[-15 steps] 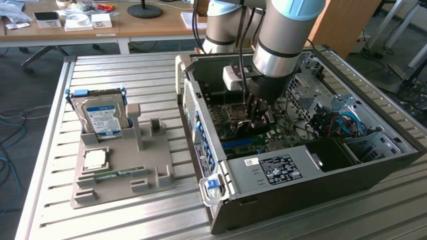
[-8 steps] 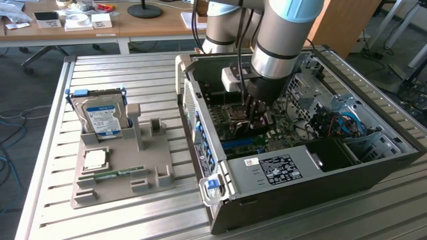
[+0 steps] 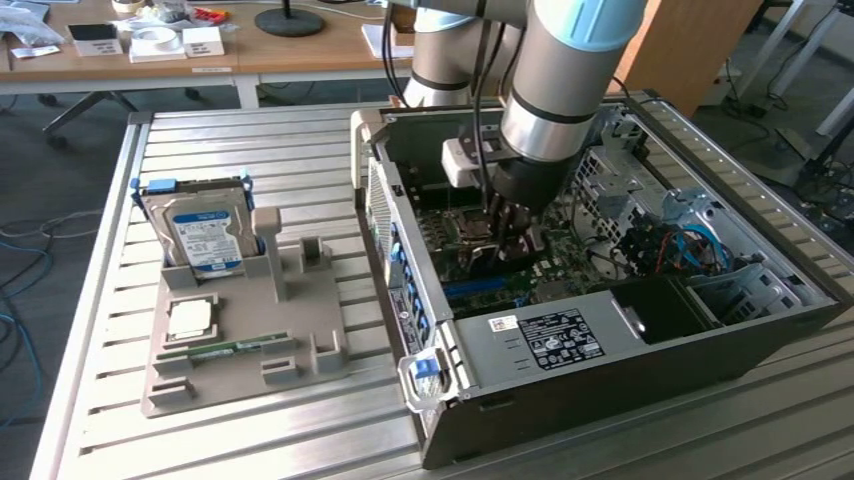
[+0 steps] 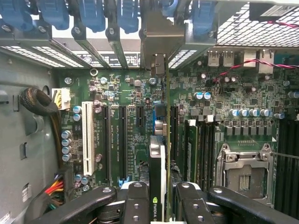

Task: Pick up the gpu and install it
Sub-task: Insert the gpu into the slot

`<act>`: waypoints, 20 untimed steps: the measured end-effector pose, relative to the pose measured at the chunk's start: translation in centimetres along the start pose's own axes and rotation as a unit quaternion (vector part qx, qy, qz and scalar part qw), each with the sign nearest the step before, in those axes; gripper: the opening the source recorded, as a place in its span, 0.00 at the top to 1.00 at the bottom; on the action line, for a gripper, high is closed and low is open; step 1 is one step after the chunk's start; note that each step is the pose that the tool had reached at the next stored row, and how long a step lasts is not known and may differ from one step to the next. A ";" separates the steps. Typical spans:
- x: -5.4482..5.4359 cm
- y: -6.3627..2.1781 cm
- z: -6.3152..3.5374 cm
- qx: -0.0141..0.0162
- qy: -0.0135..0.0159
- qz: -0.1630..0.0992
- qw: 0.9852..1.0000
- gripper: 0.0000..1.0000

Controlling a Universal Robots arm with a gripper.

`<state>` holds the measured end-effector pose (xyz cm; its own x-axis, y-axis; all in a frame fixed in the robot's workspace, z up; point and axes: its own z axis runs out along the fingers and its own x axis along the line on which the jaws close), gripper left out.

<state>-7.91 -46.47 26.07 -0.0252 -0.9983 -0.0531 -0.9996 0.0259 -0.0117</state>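
Metal table [image 3: 267, 150], PC case [image 3: 601, 400] at 3 o'clock: gpu [image 4: 159, 154] at mobo slots [image 4: 122, 140].
We clamp its edge w/ gripper [image 4: 160, 205]; stiff, light, fragile.

Wooden desk [image 3: 307, 55] behind; greyish floor [image 3: 67, 160], possibly carpeted.

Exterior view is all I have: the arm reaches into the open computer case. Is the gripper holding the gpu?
Observer: Yes, the wrist view shows the gripper shut on the gpu, held edge-on over the motherboard.
Operator: Where does its bracket end point?
Observer: Toward the case's rear slot openings, beneath the blue clips.
Operator: Is it seated?
Observer: Cannot tell; it runs parallel to the white slot, with dark slots between them.
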 end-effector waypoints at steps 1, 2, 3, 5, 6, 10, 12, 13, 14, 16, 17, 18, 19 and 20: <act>0.0 0.00 0.02 0.000 0.000 0.000 1.000 0.73; 0.0 0.00 0.05 0.000 0.000 0.000 1.000 0.73; 0.0 0.00 0.10 0.000 0.000 0.000 1.000 0.73; 0.0 0.00 0.16 0.000 0.000 0.000 1.000 0.73; 0.0 0.01 0.18 0.000 0.000 0.000 1.000 0.73; 0.0 0.08 0.24 0.000 0.000 0.000 1.000 0.73; 0.0 0.11 0.27 0.000 0.000 0.000 1.000 0.73; 0.0 0.14 0.30 0.000 0.000 0.000 1.000 0.73; 0.0 0.14 0.31 0.000 0.000 0.000 1.000 0.73; 0.0 0.15 0.34 0.000 0.000 0.000 1.000 0.73; 0.0 0.16 0.37 0.000 0.000 0.000 1.000 0.73; 0.0 0.16 0.40 0.000 0.000 0.000 1.000 0.73; 0.0 0.16 0.43 0.000 0.000 0.000 1.000 0.73; 0.0 0.16 0.44 0.000 0.000 0.000 1.000 0.73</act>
<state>-8.07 -46.47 25.63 -0.0253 -0.9983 -0.0533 -0.9996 0.0260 -0.0118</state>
